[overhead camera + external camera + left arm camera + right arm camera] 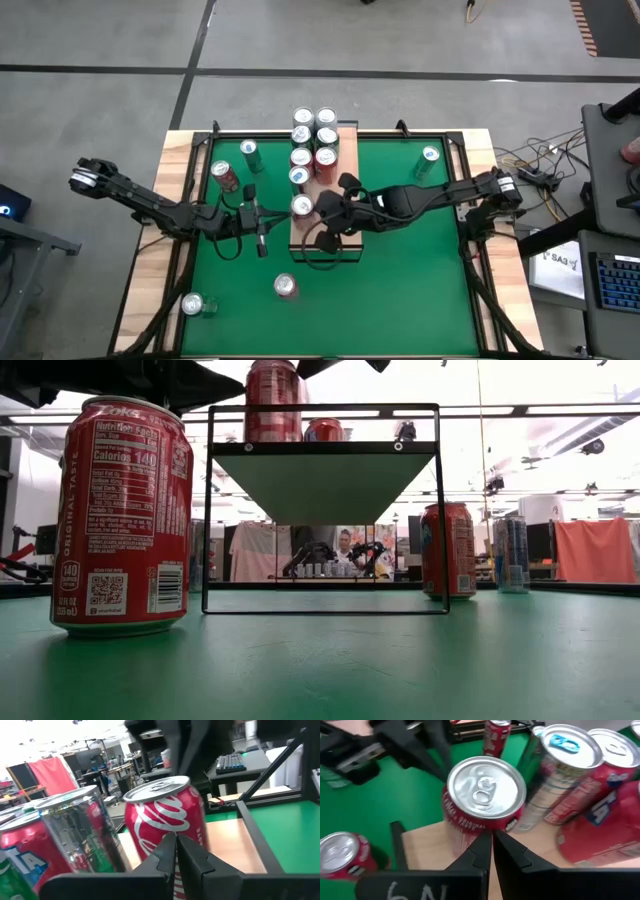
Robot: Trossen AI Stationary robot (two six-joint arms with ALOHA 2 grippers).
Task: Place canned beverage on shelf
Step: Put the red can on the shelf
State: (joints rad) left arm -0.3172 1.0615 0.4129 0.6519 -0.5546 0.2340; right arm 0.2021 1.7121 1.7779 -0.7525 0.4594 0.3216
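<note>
Red can (pixel 302 206) stands upright on the wooden shelf (pixel 345 160), at the near end of a row of cans (pixel 314 140). Both grippers sit close to it with fingers pressed together, grasping nothing: the left gripper (pixel 262 222) just beside the shelf over the green mat (pixel 400 290), the right gripper (pixel 322 203) over the shelf.

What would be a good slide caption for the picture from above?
Two robot arms meet at a red can on the wooden shelf, left gripper and right gripper both shut, beside it.
</note>
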